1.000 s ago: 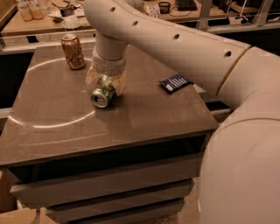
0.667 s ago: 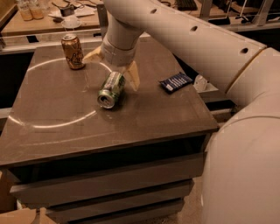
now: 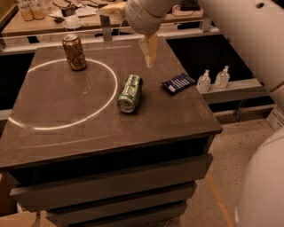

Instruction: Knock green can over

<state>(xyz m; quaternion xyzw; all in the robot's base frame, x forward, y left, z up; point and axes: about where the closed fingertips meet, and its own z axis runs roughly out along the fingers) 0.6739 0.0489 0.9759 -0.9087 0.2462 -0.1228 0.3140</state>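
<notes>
The green can [image 3: 129,93] lies on its side near the middle of the dark table [image 3: 66,128], its silver end facing the front. My gripper [image 3: 125,37] is raised above and behind the can, clear of it. It is open and empty. One pale finger [image 3: 150,49] points down over the table's back part and the other [image 3: 111,8] points left.
A bronze can [image 3: 74,52] stands upright at the back left, inside a pale ring of light. A blue packet [image 3: 178,83] lies to the right of the green can. Two small bottles [image 3: 203,81] stand on a lower ledge to the right. A cluttered counter [image 3: 49,17] runs behind.
My gripper has lifted up and back, away from the green can. The can lies on its side in all frames and has rolled slightly toward the right.
</notes>
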